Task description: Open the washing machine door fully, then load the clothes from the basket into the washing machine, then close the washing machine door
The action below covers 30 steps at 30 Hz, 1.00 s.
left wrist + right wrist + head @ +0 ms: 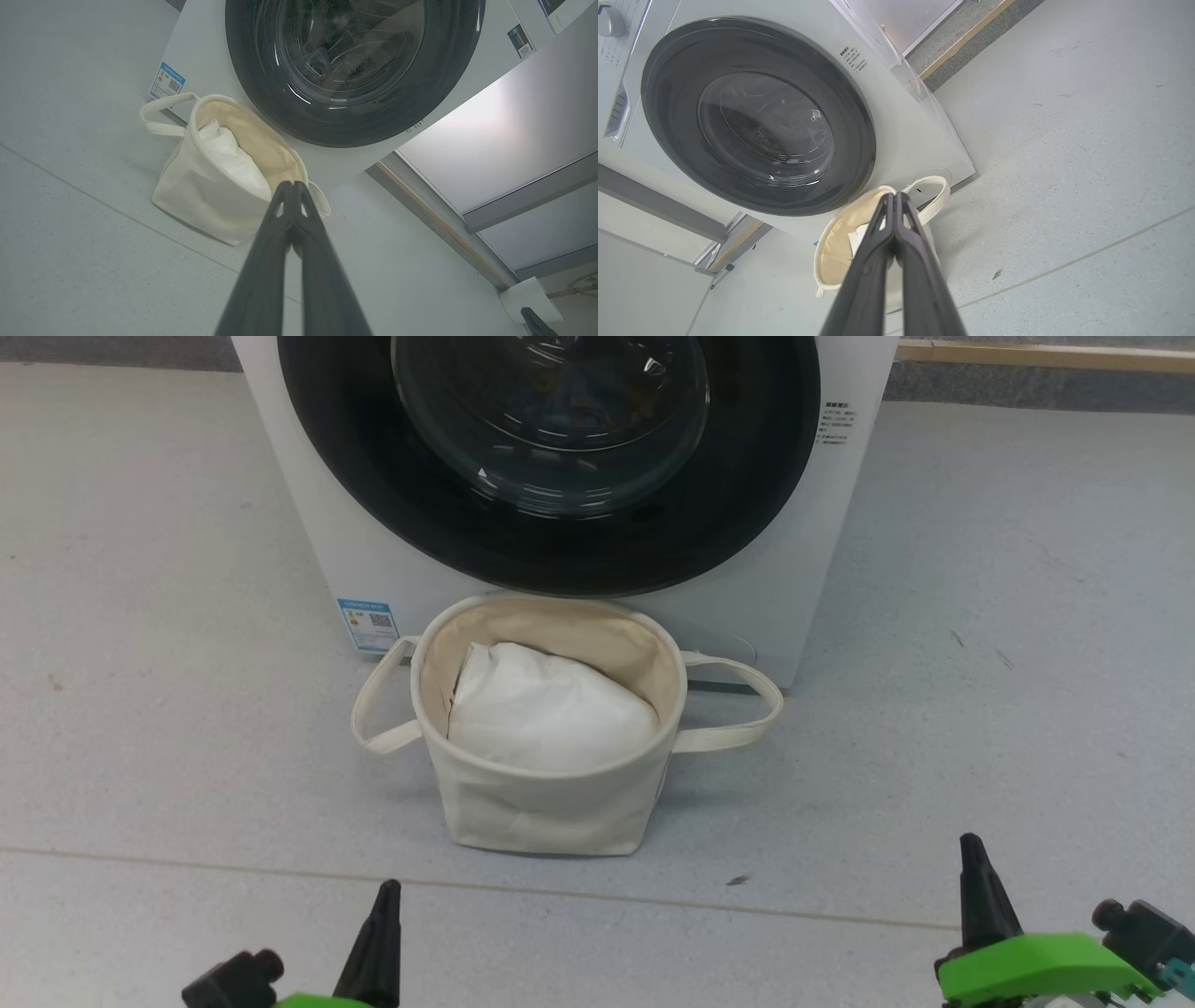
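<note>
Right in front of the washer (840, 523), just under its door (551, 457), sits the basket (541, 807) on the floor (140, 756), so close I can't tell if they touch; door's flush against the washer, glass too dark to make out what's behind it; plain white bundle (551, 709) lies in the basket, handles flopped out both sides; blue sticker (368, 623) on the washer's lower corner, beside one handle; left claw (293, 184) and right claw (895, 196) both pinched tight, nothing in them, hanging on the basket's far side from the washer, apart from it.
</note>
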{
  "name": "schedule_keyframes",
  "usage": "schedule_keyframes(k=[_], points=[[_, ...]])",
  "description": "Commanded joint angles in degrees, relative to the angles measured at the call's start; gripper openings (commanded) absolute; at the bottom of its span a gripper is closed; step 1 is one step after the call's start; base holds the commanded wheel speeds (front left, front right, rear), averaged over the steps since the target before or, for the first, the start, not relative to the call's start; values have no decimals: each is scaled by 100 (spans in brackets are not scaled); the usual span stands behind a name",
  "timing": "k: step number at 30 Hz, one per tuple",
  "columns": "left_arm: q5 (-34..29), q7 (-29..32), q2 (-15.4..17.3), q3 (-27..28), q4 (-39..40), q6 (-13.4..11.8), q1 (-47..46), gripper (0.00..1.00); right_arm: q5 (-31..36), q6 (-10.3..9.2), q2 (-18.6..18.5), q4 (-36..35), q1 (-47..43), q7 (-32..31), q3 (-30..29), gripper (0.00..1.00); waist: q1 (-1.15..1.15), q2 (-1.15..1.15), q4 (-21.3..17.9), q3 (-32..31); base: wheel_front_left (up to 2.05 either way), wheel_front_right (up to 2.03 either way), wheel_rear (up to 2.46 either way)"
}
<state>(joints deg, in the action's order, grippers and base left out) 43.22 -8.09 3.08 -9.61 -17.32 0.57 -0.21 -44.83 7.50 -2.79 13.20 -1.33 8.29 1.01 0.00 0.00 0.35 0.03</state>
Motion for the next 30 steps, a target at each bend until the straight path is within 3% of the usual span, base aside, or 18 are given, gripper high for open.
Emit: schedule_keyframes(k=[1, 30], points=[[130, 18, 57, 161, 197, 38, -274, 0, -137, 0, -115, -157, 266, -19, 16, 0, 0, 0, 0, 0, 0, 0, 0], [2034, 503, 89, 634, 252, 290, -391, 0, -1984, -1, -143, -71, 444, -503, -185, 0, 0, 0, -14, 6, 0, 0, 0]])
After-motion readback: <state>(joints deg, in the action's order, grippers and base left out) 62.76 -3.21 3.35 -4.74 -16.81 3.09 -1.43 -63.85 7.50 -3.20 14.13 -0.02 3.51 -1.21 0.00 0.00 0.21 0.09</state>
